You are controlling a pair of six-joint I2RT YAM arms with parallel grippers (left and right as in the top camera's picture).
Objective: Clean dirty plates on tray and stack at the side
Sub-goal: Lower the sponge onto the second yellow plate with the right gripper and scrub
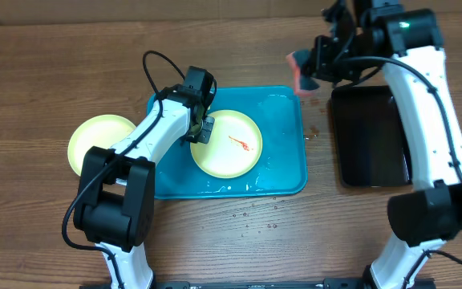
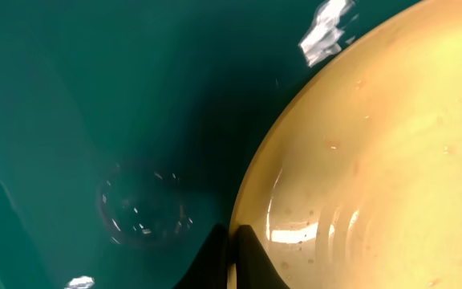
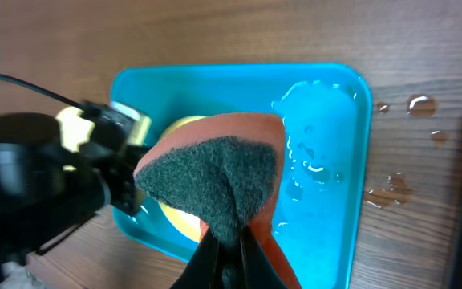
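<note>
Pinching the left rim of the pale yellow-green round plastic plate (image 1: 233, 151), the left hand (image 1: 203, 132) is clamped on it inside the turquoise rectangular plastic tray (image 1: 289, 175). The right hand (image 1: 311, 67), closed on an orange sponge with green scouring face (image 1: 301, 75), hovers over the tray's far right corner. The plate's red-smeared centre lies leftward and nearer.

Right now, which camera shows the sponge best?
The right wrist camera: the sponge fills the middle, green side showing, pinched in the right gripper. Overhead shows a small pink bit; the left wrist camera shows none.
</note>
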